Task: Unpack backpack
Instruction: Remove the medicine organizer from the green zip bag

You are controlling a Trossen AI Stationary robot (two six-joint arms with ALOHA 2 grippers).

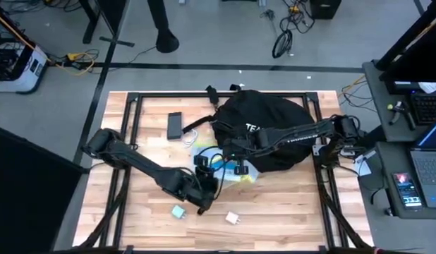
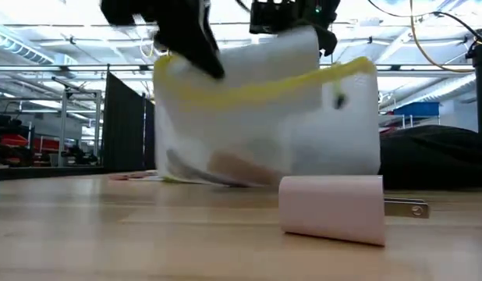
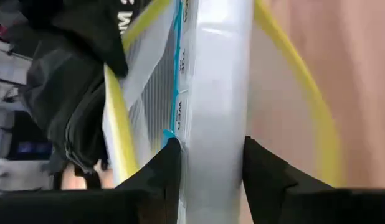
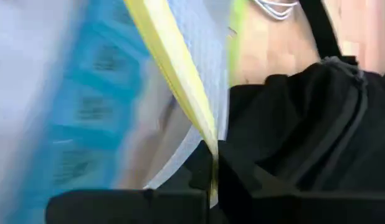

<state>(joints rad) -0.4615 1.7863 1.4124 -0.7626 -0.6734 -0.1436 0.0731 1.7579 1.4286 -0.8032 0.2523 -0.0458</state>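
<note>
The left gripper (image 3: 208,165) has its two fingers (image 3: 161,171) spread only a little, and they pinch a blue and white organiser in the opening of a clear pouch (image 3: 211,74) with yellow trim. On this organiser (image 3: 179,93) the letters "WED" are visible. In the high view the left gripper (image 1: 206,168) is at the near-left side of the pouch (image 1: 228,169).

The right gripper (image 4: 211,177) is pressed almost together on the yellow trim of the same pouch (image 4: 180,81), so a thin layer of the plastic sits between its fingers (image 4: 248,177). In the high view the right gripper (image 1: 239,166) is just beside the left one, and only the right one holds the pouch. In the low view the pouch (image 2: 264,109) hangs from the right gripper, and its lower part is at the table (image 2: 147,234); I cannot tell if it touches.

The backpack (image 1: 267,127), one piece, lies directly behind the right gripper, under the right arm, and touches the pouch.

Other things, counted: one dark flat device (image 1: 175,125) behind the left gripper, with one white cable (image 1: 193,134) near it; one small teal object (image 1: 178,212) and one white charger plug (image 1: 233,219) in front of the grippers, well apart from them. In the low view the charger (image 2: 334,207) lies on its side with the prongs to the right.
</note>
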